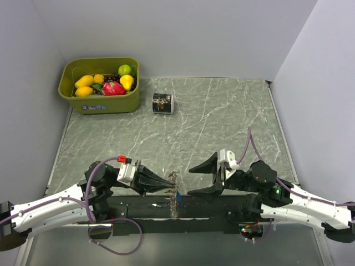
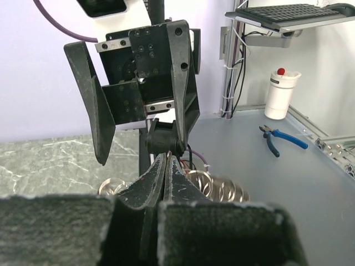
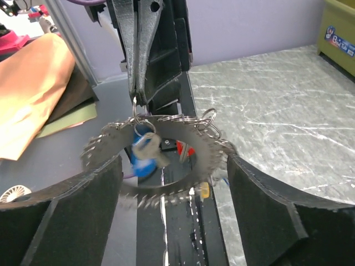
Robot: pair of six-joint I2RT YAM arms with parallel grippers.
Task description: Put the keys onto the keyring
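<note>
My left gripper (image 1: pixel 173 185) is shut on the top edge of the keyring (image 1: pixel 175 195), which hangs from its fingertips just past the table's near edge. In the right wrist view the keyring (image 3: pixel 216 158) looks like a blurred toothed wheel. A blue-headed key (image 3: pixel 143 160) and a silver key hang on its upper left, under the left gripper (image 3: pixel 136 100). My right gripper (image 1: pixel 195 179) is open and empty, its fingers (image 3: pixel 61 221) either side of the ring without touching it. In the left wrist view my shut jaws (image 2: pixel 168 158) point at the open right gripper (image 2: pixel 138 100); small silver rings (image 2: pixel 222 187) show below.
A green basket (image 1: pixel 100 104) of toy fruit stands at the back left, with a small black can (image 1: pixel 163 103) to its right. Grey walls close in the table. Off the table lie blue pliers (image 2: pixel 283 138), a white bottle (image 2: pixel 282 91) and an orange cloth (image 3: pixel 33 94).
</note>
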